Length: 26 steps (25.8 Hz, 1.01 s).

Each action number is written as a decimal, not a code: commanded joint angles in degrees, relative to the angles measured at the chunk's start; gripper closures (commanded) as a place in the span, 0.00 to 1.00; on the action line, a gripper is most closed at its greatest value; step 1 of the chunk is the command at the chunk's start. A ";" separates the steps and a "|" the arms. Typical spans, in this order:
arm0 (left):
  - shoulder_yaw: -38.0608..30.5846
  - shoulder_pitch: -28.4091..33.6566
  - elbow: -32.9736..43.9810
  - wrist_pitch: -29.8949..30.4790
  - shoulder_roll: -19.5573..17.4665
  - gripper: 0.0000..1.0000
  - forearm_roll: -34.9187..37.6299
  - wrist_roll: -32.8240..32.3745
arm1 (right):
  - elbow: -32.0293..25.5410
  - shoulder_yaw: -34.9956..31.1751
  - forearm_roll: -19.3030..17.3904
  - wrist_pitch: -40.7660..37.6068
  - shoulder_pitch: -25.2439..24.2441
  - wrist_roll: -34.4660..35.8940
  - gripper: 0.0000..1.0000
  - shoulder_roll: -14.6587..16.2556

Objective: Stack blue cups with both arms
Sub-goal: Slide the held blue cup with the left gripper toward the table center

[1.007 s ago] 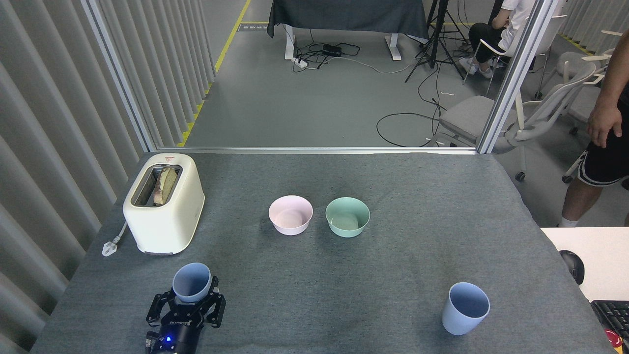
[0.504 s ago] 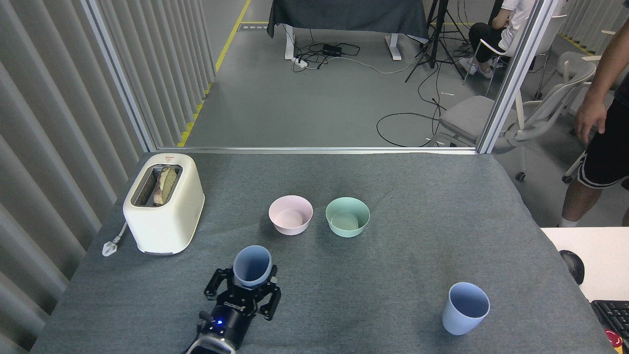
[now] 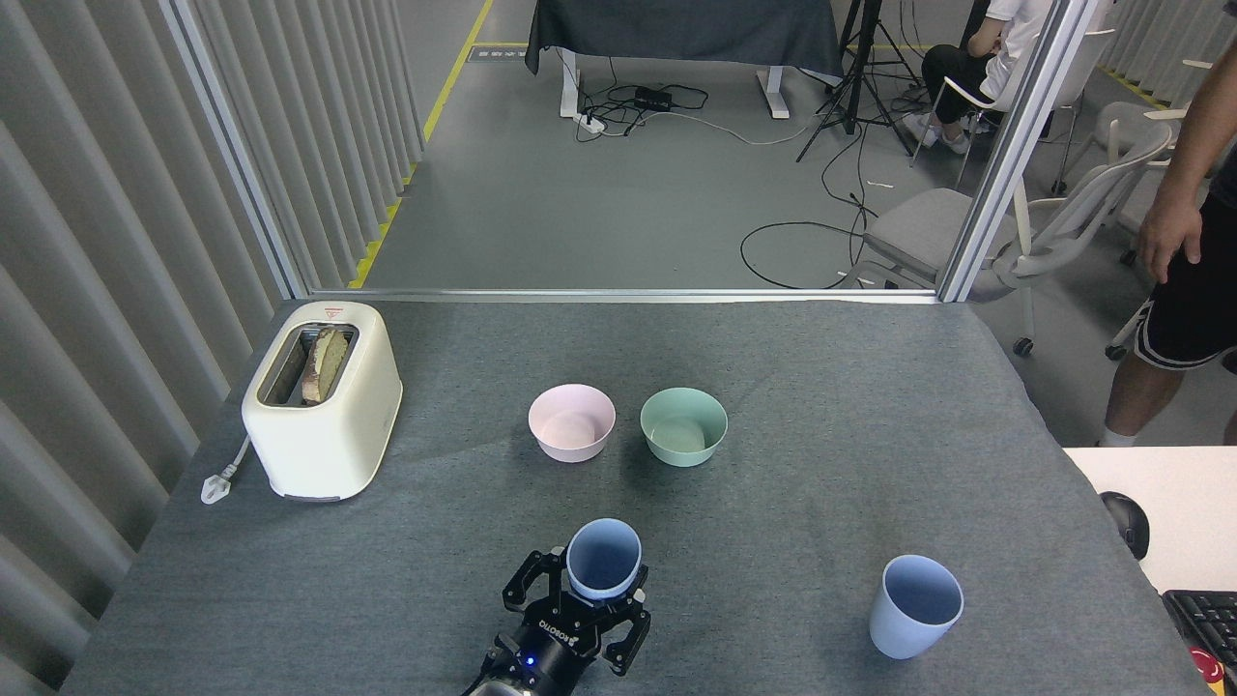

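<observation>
My left gripper point(image 3: 591, 592) rises from the bottom edge at the table's front centre, shut on a blue cup point(image 3: 603, 560). That cup is upright, its mouth open toward the head view, and its lower part is hidden between the fingers. A second blue cup point(image 3: 914, 605) stands upright on the grey cloth at the front right, well to the right of the gripper. My right gripper is out of view.
A pale pink bowl point(image 3: 571, 421) and a mint-green bowl point(image 3: 683, 425) sit side by side mid-table. A cream toaster point(image 3: 323, 397) with bread in its slot stands at the left. A person point(image 3: 1181, 251) stands beyond the table's right edge, near a keyboard point(image 3: 1201, 613).
My left gripper has carried its blue cup rightward, from the front left to the front centre. The right-hand cup has not moved. The person's hand has shifted slightly.
</observation>
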<state>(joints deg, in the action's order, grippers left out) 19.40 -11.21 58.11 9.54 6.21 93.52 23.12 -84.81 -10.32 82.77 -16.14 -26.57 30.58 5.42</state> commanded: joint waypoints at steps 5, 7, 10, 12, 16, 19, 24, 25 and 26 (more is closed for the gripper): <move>-0.06 0.75 -0.10 0.04 0.03 0.28 -0.18 -0.01 | 0.69 0.12 -0.06 -0.04 -0.06 0.27 0.00 0.03; -0.06 0.66 -0.37 0.04 0.12 0.27 -0.27 0.08 | 0.87 0.83 -0.06 0.05 -0.06 0.36 0.00 0.03; -0.06 0.66 -0.63 0.04 0.12 0.27 -0.27 0.08 | 0.87 0.92 -0.06 0.05 -0.06 0.36 0.00 0.03; -0.06 0.66 -1.42 0.04 0.03 0.24 -0.27 0.17 | 0.87 0.92 -0.06 0.05 -0.06 0.36 0.00 0.03; -0.15 0.58 -2.04 0.04 -0.15 0.24 -0.27 0.26 | 0.87 0.92 -0.06 0.05 -0.06 0.36 0.00 0.03; -0.15 0.58 -2.04 0.04 -0.06 0.12 -0.44 0.26 | 0.96 1.00 -0.06 0.05 -0.06 0.36 0.00 0.03; -0.15 0.66 -1.77 0.12 -0.06 0.00 -0.79 0.35 | 0.96 1.00 -0.06 0.05 -0.06 0.36 0.00 0.03; -0.15 0.75 -1.60 0.12 -0.06 0.00 -0.79 0.35 | 0.96 0.92 -0.06 0.05 -0.06 0.44 0.00 0.03; -0.15 0.84 -1.42 0.12 -0.06 0.00 -0.79 0.35 | 0.96 0.92 -0.06 0.05 -0.06 0.36 0.00 0.03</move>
<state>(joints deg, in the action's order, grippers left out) 19.26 -10.52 56.37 9.55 6.15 92.79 23.33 -83.86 -9.35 82.70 -16.10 -26.63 30.95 5.45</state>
